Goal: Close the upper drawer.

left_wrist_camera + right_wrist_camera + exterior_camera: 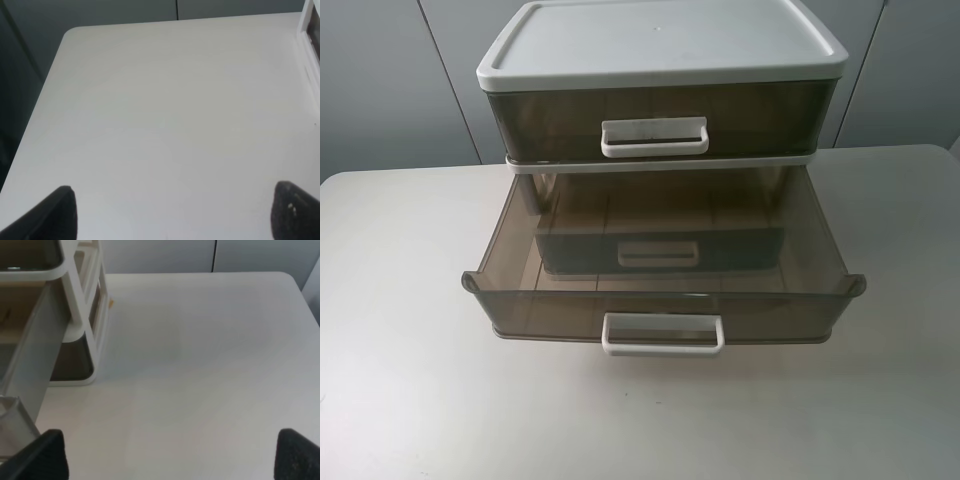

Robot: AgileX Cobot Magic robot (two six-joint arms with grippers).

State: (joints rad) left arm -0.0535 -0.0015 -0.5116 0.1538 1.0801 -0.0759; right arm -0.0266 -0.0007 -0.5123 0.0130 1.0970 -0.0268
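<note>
The upper drawer (654, 112) is smoky-brown translucent plastic under the white lid (660, 40). Its scuffed white loop handle (654, 137) faces me, and its front sits flush with the unit. The drawer below it (660, 300) is pulled far out, with a cleaner white handle (663, 333). Neither gripper shows in the exterior high view. My left gripper (172, 215) is open and empty over bare table, with the unit's edge (310, 30) far off. My right gripper (170, 455) is open and empty beside the pulled-out drawer's side wall (30, 365).
The unit stands at the back middle of a white table (400, 350). Another drawer front with a handle (658, 253) shows through the floor of the pulled-out drawer. A grey wall (390, 80) is behind. The unit's white frame (85, 315) shows in the right wrist view.
</note>
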